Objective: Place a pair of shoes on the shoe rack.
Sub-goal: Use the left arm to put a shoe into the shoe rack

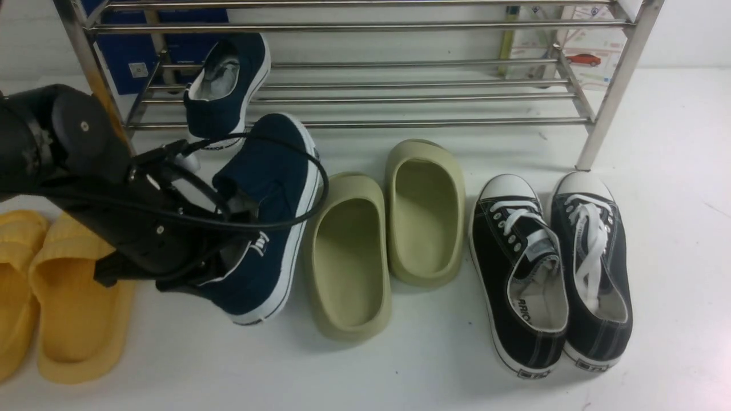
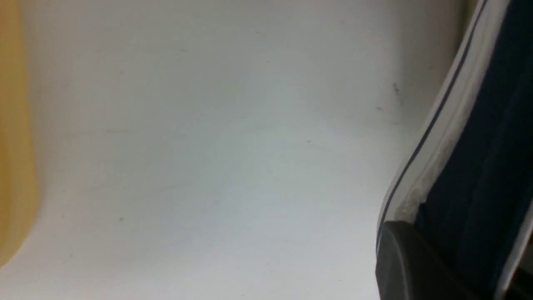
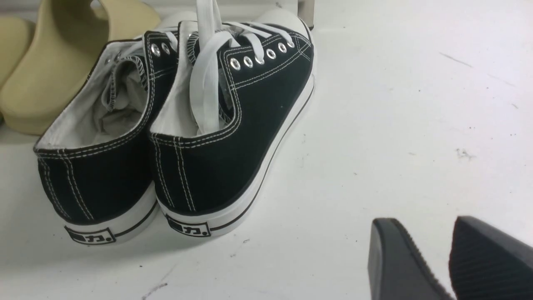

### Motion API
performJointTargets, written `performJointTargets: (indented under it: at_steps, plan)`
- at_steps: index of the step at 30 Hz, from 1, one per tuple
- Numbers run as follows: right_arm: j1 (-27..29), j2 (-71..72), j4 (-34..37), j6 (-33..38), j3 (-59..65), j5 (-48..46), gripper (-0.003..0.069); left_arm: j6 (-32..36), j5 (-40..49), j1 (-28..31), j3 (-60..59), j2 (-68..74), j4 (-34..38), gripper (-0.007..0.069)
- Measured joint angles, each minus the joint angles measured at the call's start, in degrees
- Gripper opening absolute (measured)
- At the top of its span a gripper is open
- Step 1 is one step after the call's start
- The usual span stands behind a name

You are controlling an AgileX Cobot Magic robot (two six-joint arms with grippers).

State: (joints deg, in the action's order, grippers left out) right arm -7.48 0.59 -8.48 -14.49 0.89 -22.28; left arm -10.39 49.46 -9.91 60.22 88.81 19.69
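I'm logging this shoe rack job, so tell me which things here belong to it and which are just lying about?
Job: navy shoe on the rack; navy shoe in front of the rack; shoe rack.
Lying about: olive clogs; black lace-up sneakers; yellow slippers.

Footwear count, all pairs:
navy slip-ons (image 1: 227, 85) (image 1: 273, 188) — 2
olive clogs (image 1: 348, 257) (image 1: 425, 217) — 2
black lace-up sneakers (image 1: 517, 274) (image 1: 594, 268): 2
yellow slippers (image 1: 74, 297) (image 1: 14, 285): 2
shoe rack (image 1: 365, 25): 1
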Motion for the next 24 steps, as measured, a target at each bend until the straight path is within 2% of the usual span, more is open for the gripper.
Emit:
performJointTargets:
  at_steps: [4,11,18,24]
  plan:
    - [0.0,0.0,0.0,0.0,0.0,0.0,0.0239,-0.2,0.8,-0.1,5.5,3.3,0.4,0.0013]
    - [0.0,0.0,0.0,0.0,0.0,0.0,0.0239,-4.6,3.9,-0.1,19.7,12.3,-3.2,0.0013]
    - [0.0,0.0,0.0,0.0,0.0,0.0,0.0239,-13.5,11.9,-3.4,39.5,25.5,-14.4,0.0017]
    - [0.0,0.0,0.0,0.0,0.0,0.0,0.0239,-16.9,15.1,-4.2,53.4,33.9,-16.7,0.0018]
